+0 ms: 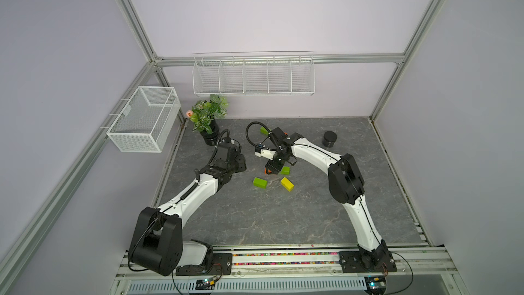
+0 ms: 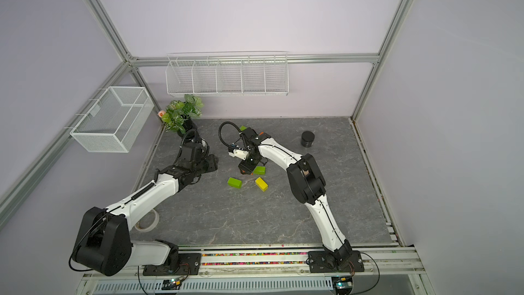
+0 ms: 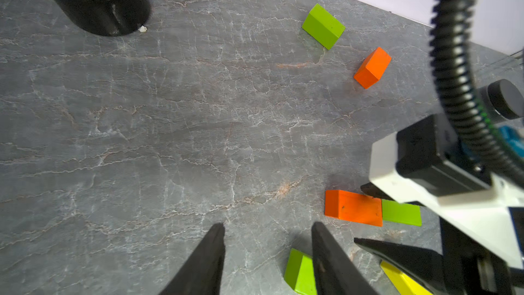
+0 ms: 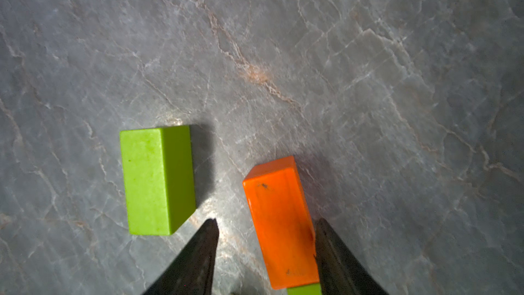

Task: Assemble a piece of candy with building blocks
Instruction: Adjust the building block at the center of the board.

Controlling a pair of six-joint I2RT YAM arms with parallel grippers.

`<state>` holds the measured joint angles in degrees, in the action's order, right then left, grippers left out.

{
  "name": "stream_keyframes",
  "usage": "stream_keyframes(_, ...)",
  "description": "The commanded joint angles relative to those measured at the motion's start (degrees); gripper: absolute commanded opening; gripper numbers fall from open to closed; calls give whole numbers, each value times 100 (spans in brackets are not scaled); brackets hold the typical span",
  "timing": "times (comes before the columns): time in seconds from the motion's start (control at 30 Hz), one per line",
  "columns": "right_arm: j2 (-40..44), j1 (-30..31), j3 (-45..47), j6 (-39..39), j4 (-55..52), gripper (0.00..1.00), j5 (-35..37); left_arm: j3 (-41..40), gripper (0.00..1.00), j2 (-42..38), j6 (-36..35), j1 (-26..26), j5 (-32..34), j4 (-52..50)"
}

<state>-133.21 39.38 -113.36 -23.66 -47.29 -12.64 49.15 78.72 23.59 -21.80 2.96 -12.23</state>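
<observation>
- While both arms reach over the grey marble-patterned tabletop (image 1: 283,217), a top view shows the right gripper (image 1: 272,169) near the table's centre. It sits above a mostly hidden orange rectangular wooden brick (image 1: 265,170), with a lime-green wooden brick (image 1: 285,170) at that brick's 3 o'clock.
- A second green brick (image 1: 260,183) lies at about 7 o'clock of the orange one and a yellow wooden brick (image 1: 287,184) at 5 o'clock, the two apart from each other. A black round jar (image 1: 329,139) stands towards the table's 2 o'clock.
- From the left wrist, the left gripper (image 3: 268,225) has its jaws spread over bare tabletop, pinching nothing. The orange brick touches the lime-green one end to end. A third green brick (image 3: 323,26) and a second orange brick (image 3: 372,68) lie well apart from that pair, near the wall.
- From the right wrist, the right gripper's jaws stand spread around the orange brick: one finger (image 4: 330,251) touches its side, and the other finger (image 4: 198,256) stands clear. The second green brick lies outside them.
</observation>
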Motion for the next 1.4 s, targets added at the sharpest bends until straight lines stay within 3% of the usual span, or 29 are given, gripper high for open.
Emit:
stream_keyframes(0.0, -200, 14, -92, -97, 18, 58, 130, -81, 52, 102, 137, 27, -41, 97)
stream_keyframes(0.67, -285, 22, -73, -75, 174, 44, 272, -56, 52, 406, 159, 31, -184, 125)
stream_keyframes(1.37, -296, 10, 11, -296, 331, 37, 614, -47, 51, 658, 170, 35, -256, 125)
